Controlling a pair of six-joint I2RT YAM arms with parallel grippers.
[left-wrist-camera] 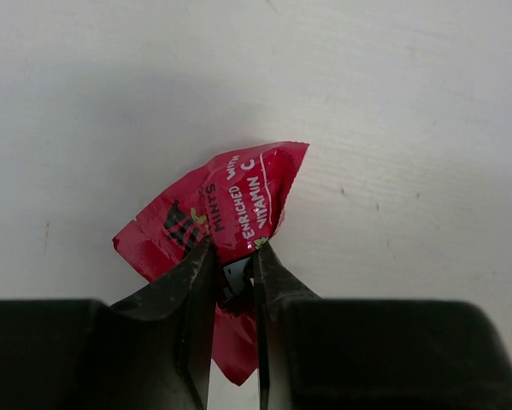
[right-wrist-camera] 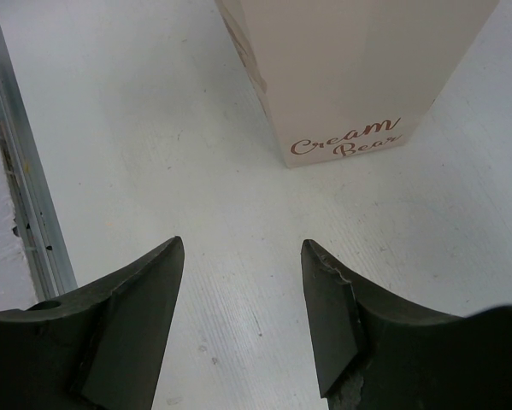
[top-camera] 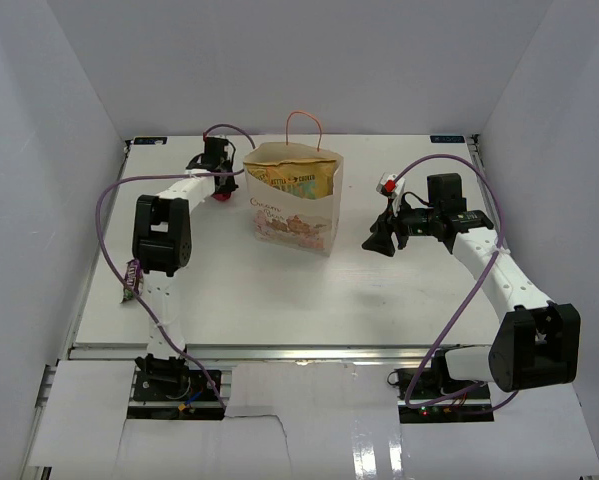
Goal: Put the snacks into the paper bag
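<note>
Top external view: a white worktop (top-camera: 279,300) carries an upright beige paper bag (top-camera: 291,215) toward its far side, with thin orange handles (top-camera: 304,125) looping above its open mouth. A large yellow chip bag (top-camera: 294,175) sits inside the paper bag, its crinkled top showing above the rim. Two white arms reach in from the near edge, one on each side of the paper bag.

The left arm (top-camera: 164,230) stretches to the left of the paper bag, and its end effector (top-camera: 222,190) is just beside the bag's left wall. The right arm (top-camera: 499,280) bends in from the right of the paper bag. Its end effector (top-camera: 374,245) points toward the bag and stands apart from it.

In the left wrist view, the left end effector is clenched on a small red packet (left-wrist-camera: 230,205), the fingers pinching its lower middle. White print on the wrapper reads "mints enriched with vitamin C". Whether the packet touches the worktop cannot be told.

In the right wrist view, the right end effector is released, its fingers spread wide with nothing between them. They are over bare worktop, and a corner of the paper bag ahead carries the script "Cream Bear".

Well to the left of the paper bag and nearer the arm bases, a small dark packet (top-camera: 131,280) lies at the worktop's edge. Its print is too small to read.
</note>
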